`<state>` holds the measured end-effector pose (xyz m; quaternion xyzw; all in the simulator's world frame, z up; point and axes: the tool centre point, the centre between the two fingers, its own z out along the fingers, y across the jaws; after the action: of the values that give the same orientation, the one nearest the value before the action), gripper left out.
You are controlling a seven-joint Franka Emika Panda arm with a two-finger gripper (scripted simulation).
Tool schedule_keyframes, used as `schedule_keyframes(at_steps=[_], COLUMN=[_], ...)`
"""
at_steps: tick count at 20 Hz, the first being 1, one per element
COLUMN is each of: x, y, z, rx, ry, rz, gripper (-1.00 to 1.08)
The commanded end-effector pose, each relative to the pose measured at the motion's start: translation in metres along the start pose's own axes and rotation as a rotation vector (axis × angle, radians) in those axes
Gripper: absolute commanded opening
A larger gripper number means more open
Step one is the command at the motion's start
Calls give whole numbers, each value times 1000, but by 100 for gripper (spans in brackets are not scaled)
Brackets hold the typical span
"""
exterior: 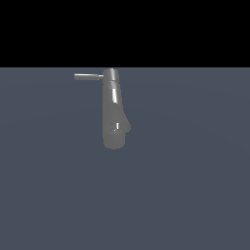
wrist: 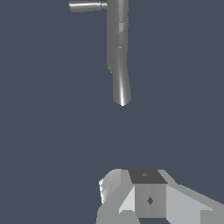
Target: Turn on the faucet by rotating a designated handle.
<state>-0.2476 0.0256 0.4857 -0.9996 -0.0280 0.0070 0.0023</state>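
Where glossy faucet (exterior: 114, 112) bulges, handle (exterior: 88, 76) stays rod-thin.

Wrist view's edge cuts off the faucet (wrist: 118, 48); claw (wrist: 144, 197) fingertips perhaps hidden.

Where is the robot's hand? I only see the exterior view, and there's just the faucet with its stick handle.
Observer: The wrist view shows the gripper. It is pale grey and blocky.
Operator: Is it touching the handle?
Observer: No. In the wrist view the handle and the faucet sit apart from it, with bare floor between.
Operator: Is it open?
Observer: I cannot tell. Only part of it shows there, and its fingertips are not clear.
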Motion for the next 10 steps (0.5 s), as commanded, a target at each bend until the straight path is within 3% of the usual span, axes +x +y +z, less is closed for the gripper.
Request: schedule_keyframes(at_steps=[1, 10], x=[1, 18], y=[0, -2], z=[0, 0], rx=[-1, -13], ry=[0, -3], rz=[4, 72], gripper=[-100, -100])
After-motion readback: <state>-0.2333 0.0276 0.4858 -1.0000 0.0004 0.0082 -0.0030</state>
